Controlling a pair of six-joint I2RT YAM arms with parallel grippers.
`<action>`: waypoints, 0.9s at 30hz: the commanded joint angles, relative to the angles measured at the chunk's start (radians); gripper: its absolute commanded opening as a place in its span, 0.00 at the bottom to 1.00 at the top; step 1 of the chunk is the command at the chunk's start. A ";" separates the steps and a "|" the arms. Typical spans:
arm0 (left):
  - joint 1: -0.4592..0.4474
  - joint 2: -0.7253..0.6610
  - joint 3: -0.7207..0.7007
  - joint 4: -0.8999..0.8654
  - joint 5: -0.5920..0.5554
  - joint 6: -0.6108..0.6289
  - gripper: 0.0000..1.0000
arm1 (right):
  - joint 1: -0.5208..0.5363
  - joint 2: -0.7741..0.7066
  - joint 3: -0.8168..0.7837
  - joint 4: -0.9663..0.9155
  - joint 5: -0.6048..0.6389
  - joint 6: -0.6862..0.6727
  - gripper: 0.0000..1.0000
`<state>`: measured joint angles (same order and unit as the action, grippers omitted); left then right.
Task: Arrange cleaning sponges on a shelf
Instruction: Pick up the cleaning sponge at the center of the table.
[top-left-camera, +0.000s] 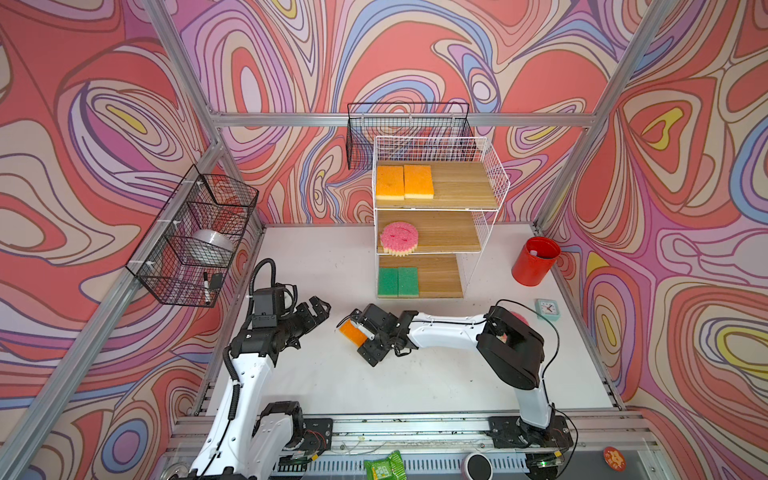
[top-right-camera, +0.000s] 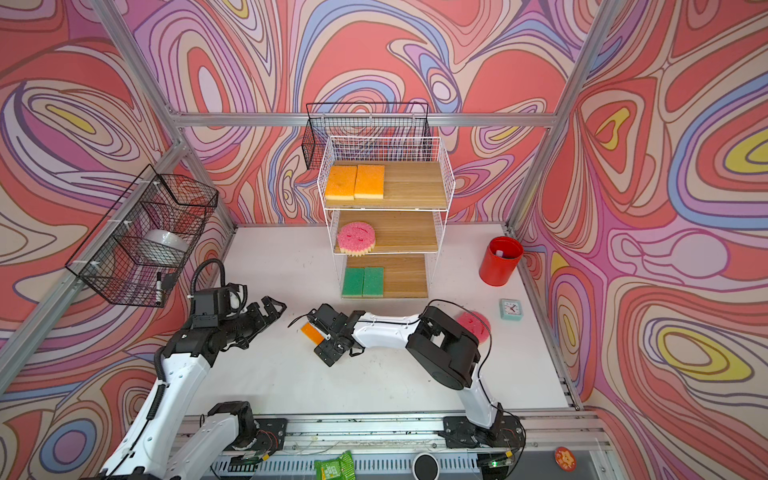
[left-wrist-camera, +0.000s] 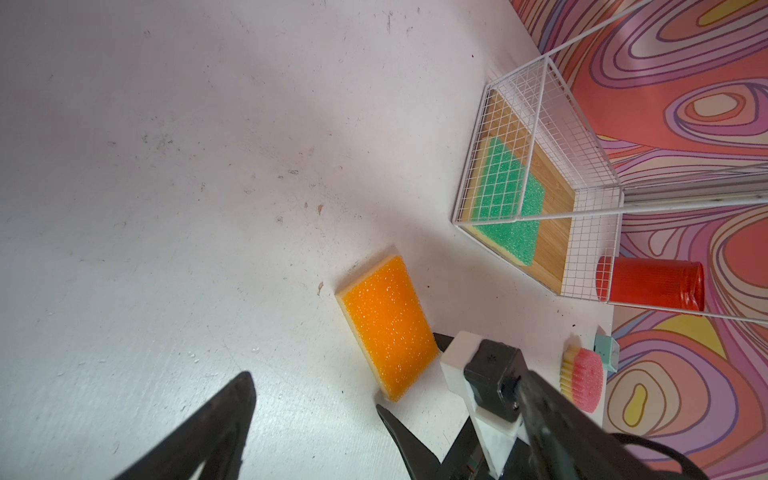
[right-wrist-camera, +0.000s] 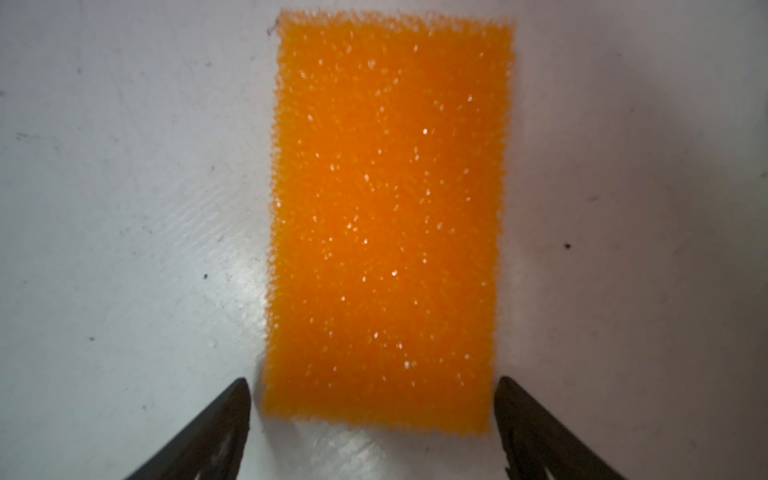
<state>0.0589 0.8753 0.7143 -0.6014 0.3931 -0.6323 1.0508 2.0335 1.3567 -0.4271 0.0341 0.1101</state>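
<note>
Sponges: five are on the shelf (top-left-camera: 457, 187). An orange pair (top-left-camera: 390, 182) lies side by side on the top board, a pink sponge (top-left-camera: 399, 237) on the middle board and a green pair (top-left-camera: 387, 282) on the bottom board.

The loose orange sponge (right-wrist-camera: 382, 224) lies flat on the surface (top-left-camera: 316, 257) in front of the shelf. The right claw (right-wrist-camera: 374, 386) is spread, one fingertip on either side of the sponge's near end. Contact cannot be judged because the foam edge is blurred. In both top views this claw covers most of the sponge.

The left claw (left-wrist-camera: 313, 392) is spread and holds nothing, above the surface near that sponge.

The second pink sponge (top-right-camera: 473, 326) is on the surface near the clock (top-right-camera: 511, 309), partly hidden behind the right arm's elbow.
</note>
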 joint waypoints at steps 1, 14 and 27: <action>0.003 -0.012 0.014 -0.014 -0.007 0.004 1.00 | 0.003 -0.028 -0.011 0.016 0.033 0.009 0.94; 0.004 -0.010 0.013 -0.013 -0.005 0.003 1.00 | 0.003 -0.003 0.007 0.018 0.033 0.013 0.86; 0.004 -0.009 0.008 -0.008 0.003 0.002 1.00 | 0.003 -0.030 -0.006 0.027 0.042 0.025 0.64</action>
<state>0.0589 0.8745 0.7143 -0.6014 0.3931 -0.6323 1.0515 2.0335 1.3556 -0.4118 0.0631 0.1249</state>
